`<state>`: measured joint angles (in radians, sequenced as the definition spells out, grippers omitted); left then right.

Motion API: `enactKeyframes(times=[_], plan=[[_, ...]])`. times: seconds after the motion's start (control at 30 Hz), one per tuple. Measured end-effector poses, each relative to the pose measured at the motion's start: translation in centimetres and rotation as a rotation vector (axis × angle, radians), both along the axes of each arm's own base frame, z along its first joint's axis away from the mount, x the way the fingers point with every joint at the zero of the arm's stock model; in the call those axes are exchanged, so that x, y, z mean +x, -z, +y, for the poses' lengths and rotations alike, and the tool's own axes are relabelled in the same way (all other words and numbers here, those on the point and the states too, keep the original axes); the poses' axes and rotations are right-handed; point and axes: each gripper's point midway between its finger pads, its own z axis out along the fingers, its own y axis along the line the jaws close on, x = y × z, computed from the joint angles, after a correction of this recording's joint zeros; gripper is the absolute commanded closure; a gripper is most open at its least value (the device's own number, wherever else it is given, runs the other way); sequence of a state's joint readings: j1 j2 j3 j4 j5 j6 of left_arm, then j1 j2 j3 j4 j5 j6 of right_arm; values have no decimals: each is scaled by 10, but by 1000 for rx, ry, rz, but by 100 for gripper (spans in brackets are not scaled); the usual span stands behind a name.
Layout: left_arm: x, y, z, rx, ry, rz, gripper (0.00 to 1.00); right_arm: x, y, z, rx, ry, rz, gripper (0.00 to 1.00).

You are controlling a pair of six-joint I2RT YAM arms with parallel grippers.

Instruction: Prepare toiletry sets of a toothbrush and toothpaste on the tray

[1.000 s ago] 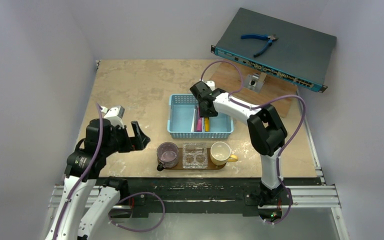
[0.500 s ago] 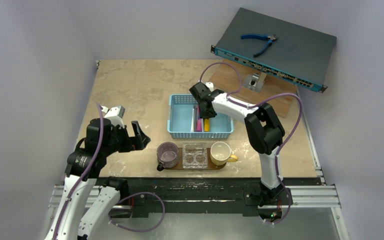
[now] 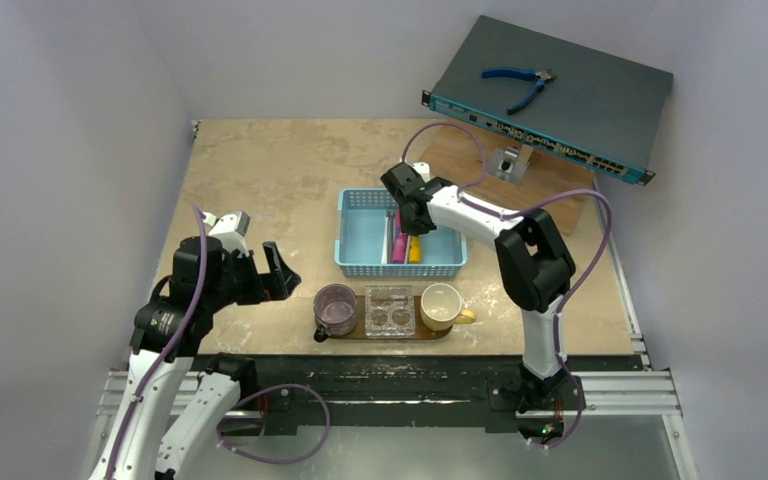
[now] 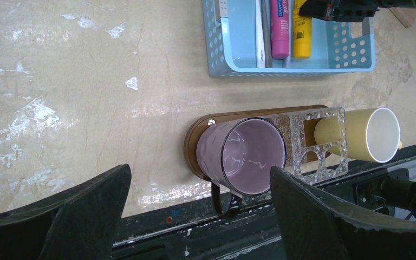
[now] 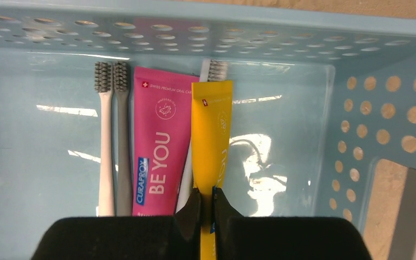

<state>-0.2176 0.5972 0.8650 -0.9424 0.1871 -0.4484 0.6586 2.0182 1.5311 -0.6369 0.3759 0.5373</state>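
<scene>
Right gripper [image 5: 206, 208] clamps the yellow tube [image 5: 211, 124], which lies in the basket [image 5: 357, 108] at 12 o'clock from the tray [image 4: 192, 146]. The thin pinch may slip, or drag the brush [image 5: 215, 69] beneath. Left gripper [image 4: 200, 184] gapes wide, empty.

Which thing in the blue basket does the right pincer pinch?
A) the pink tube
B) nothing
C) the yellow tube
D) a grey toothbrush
C: in the right wrist view the right pincer is shut on the yellow tube, beside the pink tube.
</scene>
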Motion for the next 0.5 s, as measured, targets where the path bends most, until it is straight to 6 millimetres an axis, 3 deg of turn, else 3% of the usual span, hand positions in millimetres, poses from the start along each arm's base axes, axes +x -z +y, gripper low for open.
enactKeyframes(times=[0.13, 0.37, 0.5], plan=[[-1, -1, -1, -4, 5, -4, 0, 0, -26, 0, 31, 1, -43, 100], [-6, -4, -10, -32, 69, -7, 0, -5, -112, 4, 142, -15, -210, 100], [-11, -18, -21, -80, 128, -29, 0, -22, -154, 19, 209, -68, -291, 100]])
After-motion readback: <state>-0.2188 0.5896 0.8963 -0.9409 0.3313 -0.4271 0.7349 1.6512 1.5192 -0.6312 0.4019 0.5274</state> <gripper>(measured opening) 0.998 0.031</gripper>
